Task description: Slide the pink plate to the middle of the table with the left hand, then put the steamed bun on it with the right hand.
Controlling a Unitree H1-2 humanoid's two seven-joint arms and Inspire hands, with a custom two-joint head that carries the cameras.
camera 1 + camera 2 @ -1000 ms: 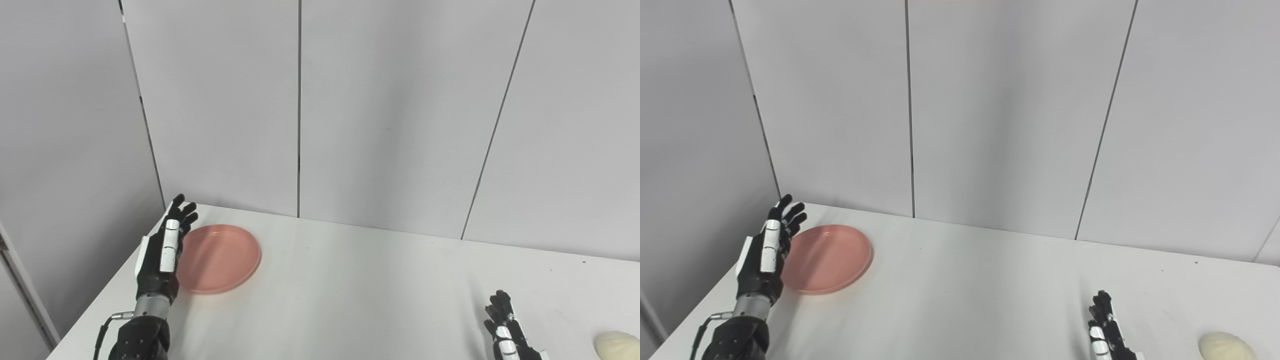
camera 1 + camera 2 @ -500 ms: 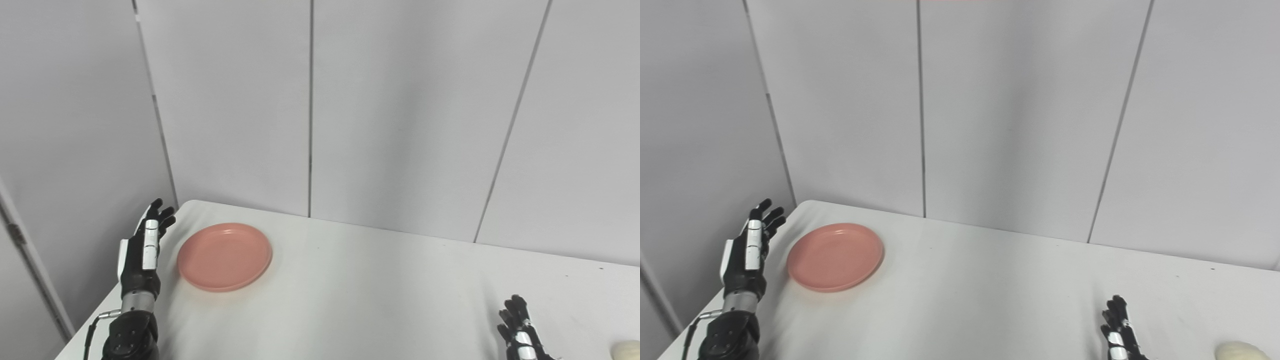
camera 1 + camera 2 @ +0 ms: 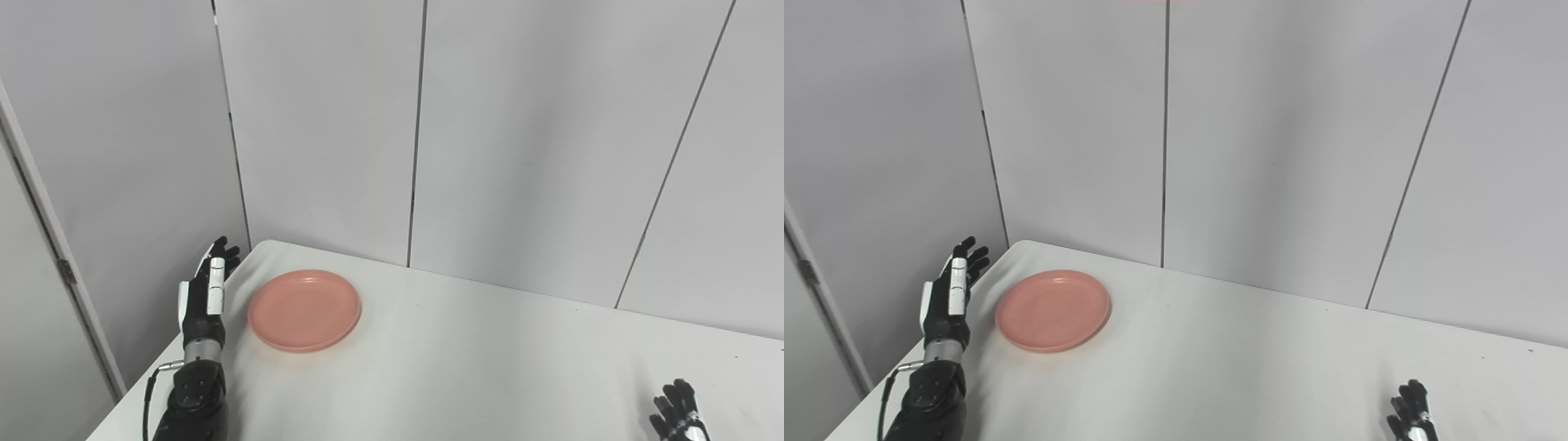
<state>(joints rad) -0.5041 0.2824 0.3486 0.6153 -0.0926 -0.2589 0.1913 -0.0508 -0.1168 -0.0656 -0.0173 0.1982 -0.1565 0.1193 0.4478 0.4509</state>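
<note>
Left hand [image 3: 205,300], lower left: fingers [image 3: 223,254] extended, slightly spread, empty, beside plate [image 3: 304,309] lying flat on tabletop [image 3: 459,367]. Right hand [image 3: 1409,419]: state indeterminate.

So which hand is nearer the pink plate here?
Left. The left hand is raised, fingers apart, just off the pink plate on its left side, not touching it. The right hand sits far across the table at the picture's bottom right edge.

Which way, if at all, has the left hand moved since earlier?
Yes: the left hand moved left, off the pink plate's rim; table now shows between them.
</note>
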